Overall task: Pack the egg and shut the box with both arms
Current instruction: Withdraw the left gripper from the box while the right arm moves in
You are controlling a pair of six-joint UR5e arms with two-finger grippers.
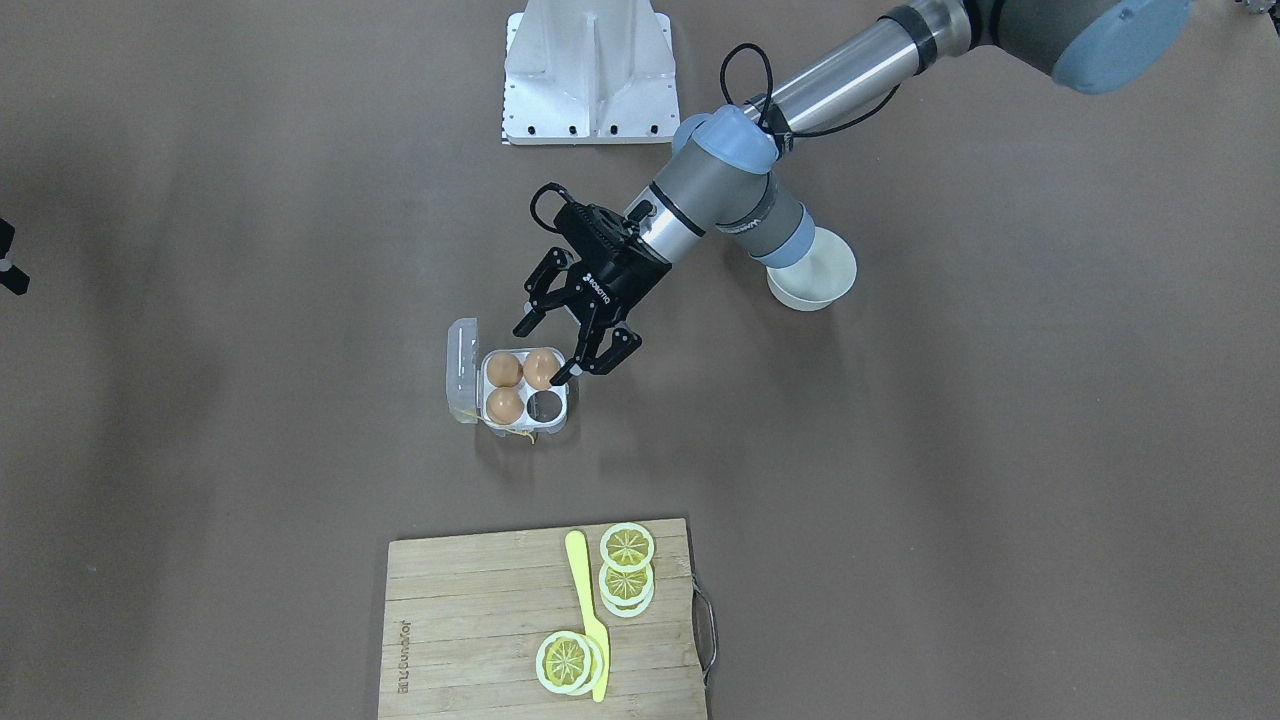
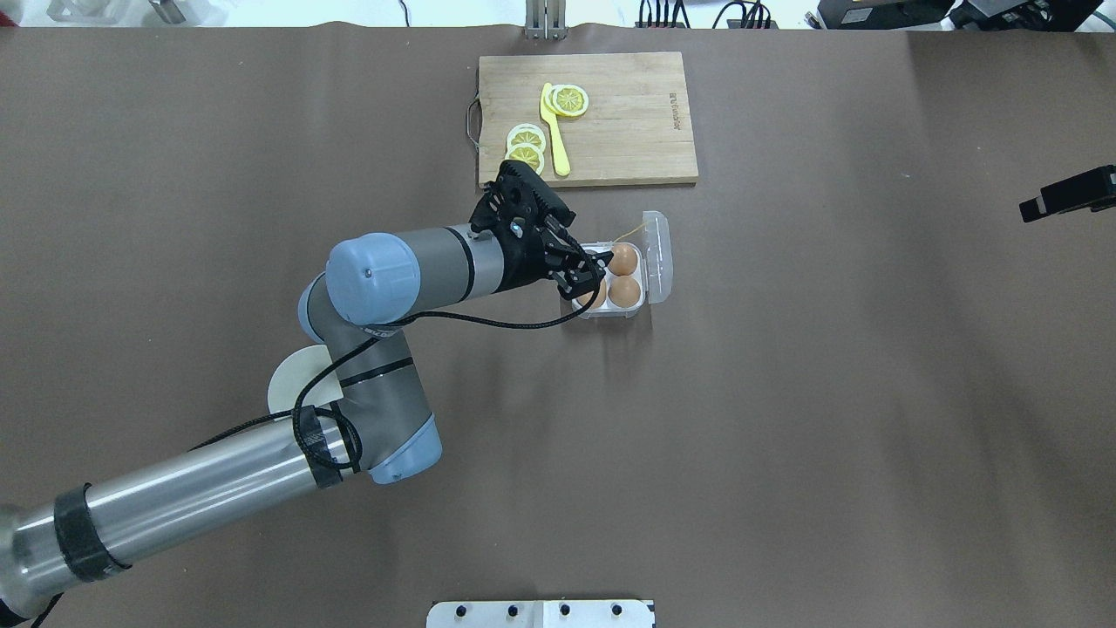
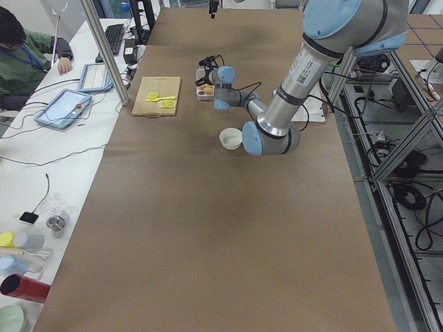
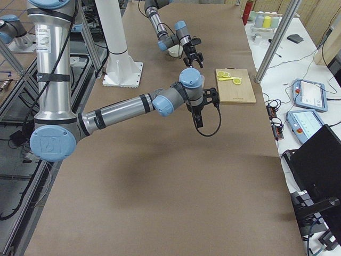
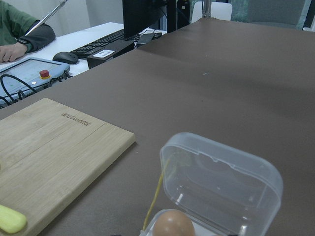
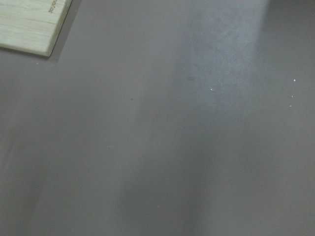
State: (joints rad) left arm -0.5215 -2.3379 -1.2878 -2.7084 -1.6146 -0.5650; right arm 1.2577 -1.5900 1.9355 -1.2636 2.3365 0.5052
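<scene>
Left gripper [image 2: 593, 277]: being held over the box's near-left cell, jaws spread wide, nothing being gripped. Egg [image 1: 541, 368]: being cradled in that cell, one fingertip just beside it. Box [image 2: 613, 312]: three cells being occupied, lid [image 2: 659, 258] being kept open at its right side. Right gripper [image 2: 1068, 194]: far right; opening cannot be told.

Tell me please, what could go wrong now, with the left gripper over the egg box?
1. The left gripper stands open with its fingertips close around the egg in the box; pulling away, a finger may knock it.
2. The yellow string lies by the box's edge and may get caught under the open lid.
</scene>
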